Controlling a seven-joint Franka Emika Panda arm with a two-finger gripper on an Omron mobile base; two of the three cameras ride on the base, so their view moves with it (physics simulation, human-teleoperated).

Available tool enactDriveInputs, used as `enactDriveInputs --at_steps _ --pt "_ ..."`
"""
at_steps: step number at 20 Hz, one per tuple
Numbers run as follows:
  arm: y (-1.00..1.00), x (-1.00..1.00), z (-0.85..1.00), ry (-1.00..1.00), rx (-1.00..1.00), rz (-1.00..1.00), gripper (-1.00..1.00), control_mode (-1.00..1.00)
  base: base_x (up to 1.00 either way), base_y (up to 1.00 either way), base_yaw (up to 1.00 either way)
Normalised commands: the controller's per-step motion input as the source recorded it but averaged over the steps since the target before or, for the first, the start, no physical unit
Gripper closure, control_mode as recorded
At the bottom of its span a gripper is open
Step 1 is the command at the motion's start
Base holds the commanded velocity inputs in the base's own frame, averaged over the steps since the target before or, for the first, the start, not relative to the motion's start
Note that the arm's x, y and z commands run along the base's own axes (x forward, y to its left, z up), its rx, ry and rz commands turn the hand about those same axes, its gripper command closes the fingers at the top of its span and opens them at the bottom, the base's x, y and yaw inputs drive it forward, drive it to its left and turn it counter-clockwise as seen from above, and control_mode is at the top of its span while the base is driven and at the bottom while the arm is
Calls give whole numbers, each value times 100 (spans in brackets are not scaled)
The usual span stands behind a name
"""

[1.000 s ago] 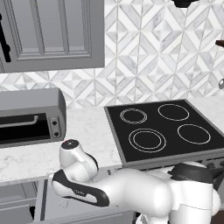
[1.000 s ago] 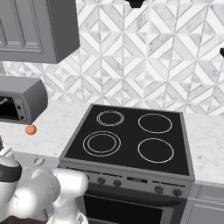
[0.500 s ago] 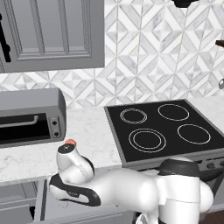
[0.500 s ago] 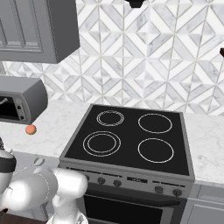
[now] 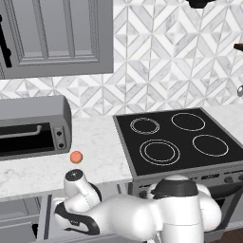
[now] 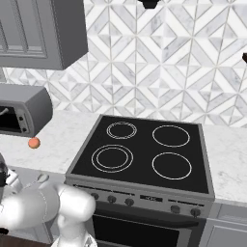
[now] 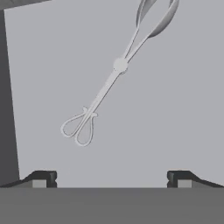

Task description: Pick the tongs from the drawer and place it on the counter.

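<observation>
- Tongs [image 7: 114, 72] lie flat on the drawer [image 7: 183, 109] floor, spoon tips cut off at the view's top.
- Tool [image 7: 111, 178] fingers stand wide apart, holding nothing.

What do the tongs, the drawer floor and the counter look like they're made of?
Tongs: likely metal, silver-grey with a soft sheen on the thin arms and spoon tips. Drawer floor: flat matte grey, maybe painted wood or laminate; the render leaves it open. Counter: marble-look stone, white with grey veining.
</observation>
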Motion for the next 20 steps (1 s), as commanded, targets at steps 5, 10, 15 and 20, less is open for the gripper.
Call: enactDriveInputs --at_steps 5,10,15,20 --pt "17 17 -29 0 0 0 -100 -100 0 0 0" --pt "23 21 -11 0 0 0 -100 -100 0 0 0" --pt "22 16 -11 1 0 0 -100 -100 0 0 0" --pt "13 2 -29 0 0 0 -100 -100 0 0 0"
